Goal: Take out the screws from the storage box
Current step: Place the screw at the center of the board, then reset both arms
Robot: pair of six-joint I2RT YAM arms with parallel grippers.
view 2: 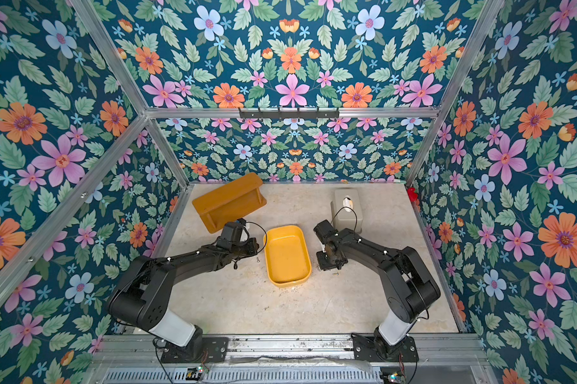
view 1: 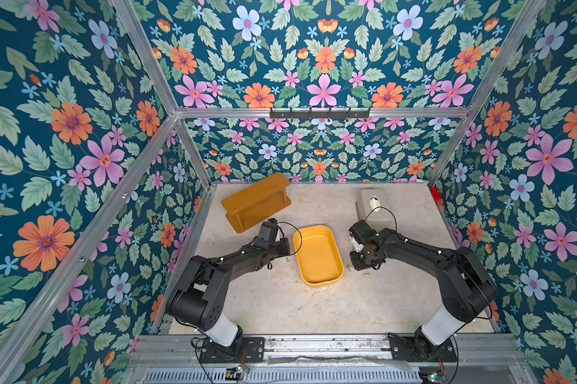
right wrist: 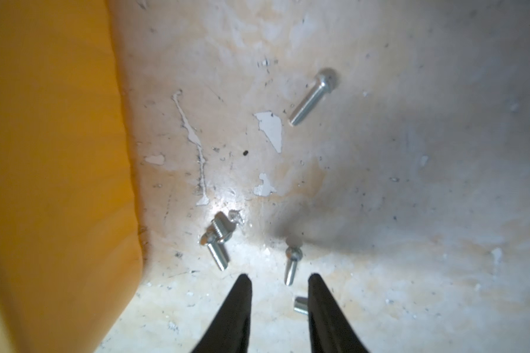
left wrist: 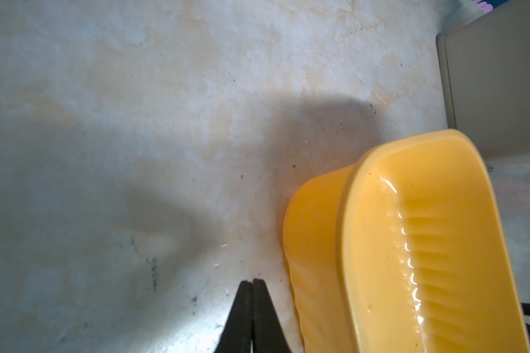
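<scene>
Mottled tabletop [right wrist: 380,152] — screws [right wrist: 311,97] lie beside storage box [right wrist: 50,152].

I work in a robot test cell, a lab booth dressed to look homely. An aluminium frame [view 1: 214,113] of bolted profiles carries flat panels [view 1: 323,60] printed with flowers on three sides. My left arm [view 1: 214,276] and right arm [view 1: 440,262] are fixed by black plates [view 1: 254,349] to a metal rail [view 1: 327,344] at 6 o'clock, among loose cables. The desk [view 1: 280,306] is scuffed and chipped. Household props stand on it: a wooden shelf [view 1: 254,199] at 11 o'clock, a tissue box [view 1: 372,207] at 1 o'clock, a storage box [view 1: 317,256] mid-desk. A hook rack [view 1: 319,113] hangs at 12 o'clock.
</scene>
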